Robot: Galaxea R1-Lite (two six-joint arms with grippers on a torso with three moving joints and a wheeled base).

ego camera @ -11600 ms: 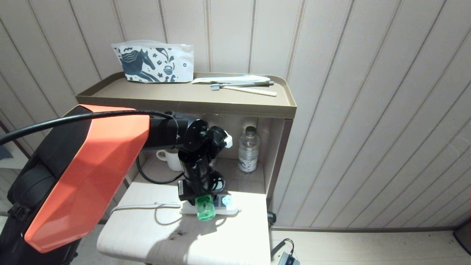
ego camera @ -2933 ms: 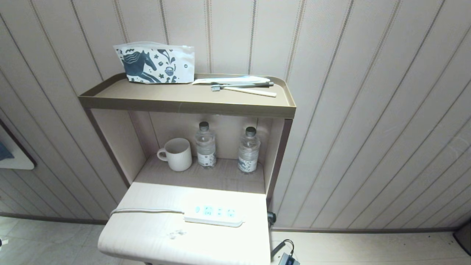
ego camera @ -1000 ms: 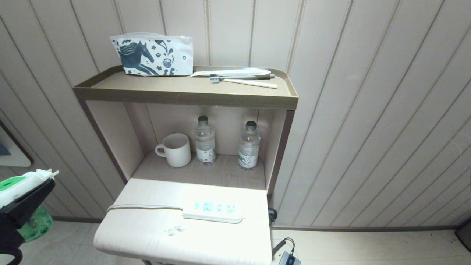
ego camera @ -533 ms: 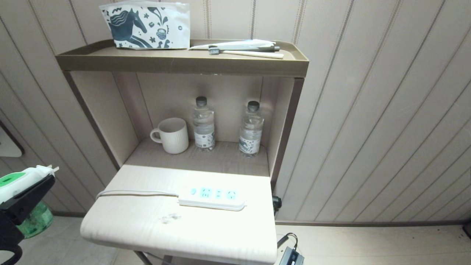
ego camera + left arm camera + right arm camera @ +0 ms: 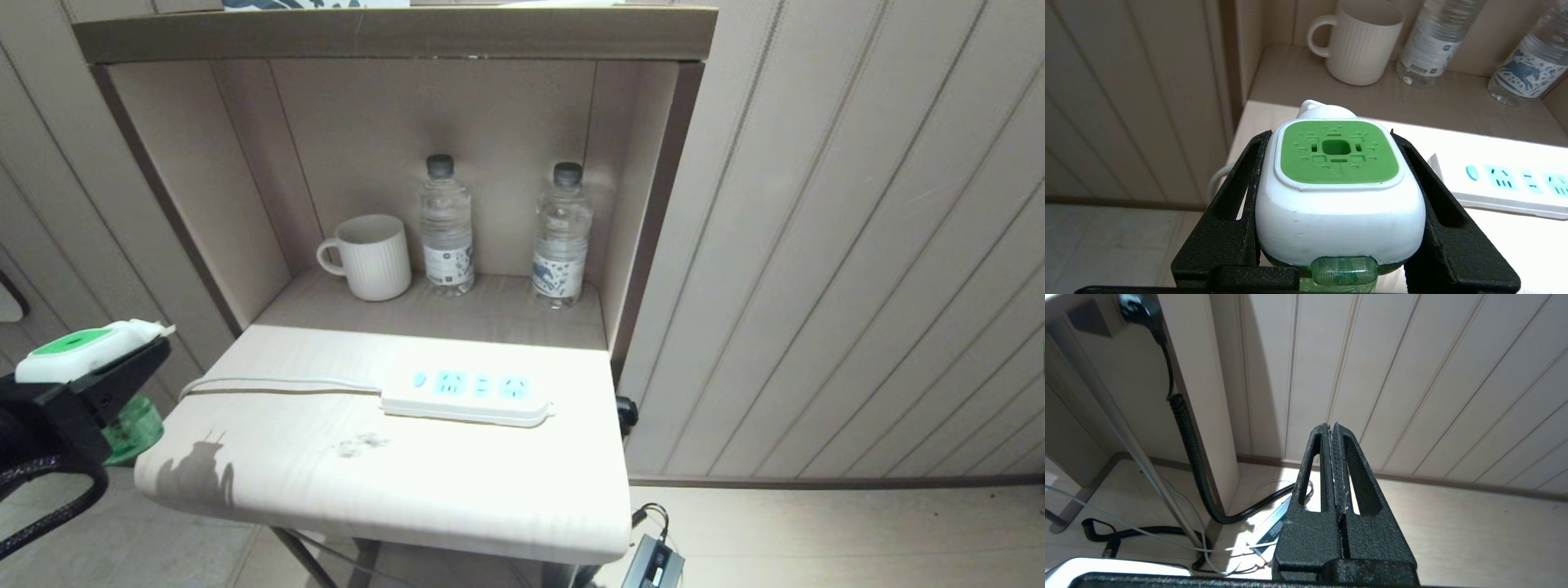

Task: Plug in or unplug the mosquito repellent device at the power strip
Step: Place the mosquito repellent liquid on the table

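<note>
A pale table (image 5: 392, 482) stood before a shelf niche where a ribbed mug (image 5: 369, 257) and two water bottles (image 5: 446, 226) were kept. The power strip (image 5: 467, 394) lay flat on the table, its sockets unoccupied. Off the table's left edge, the mosquito repellent device (image 5: 1337, 188) was gripped between the fingers of the left end effector (image 5: 1331, 143), well apart from the strip. The right end effector (image 5: 1334, 430) was seen clenched near the floor, holding nothing.

The power strip (image 5: 467, 396) lies on the table (image 5: 392, 482); behind it stand a mug (image 5: 371, 257) and two bottles (image 5: 446, 227).
</note>
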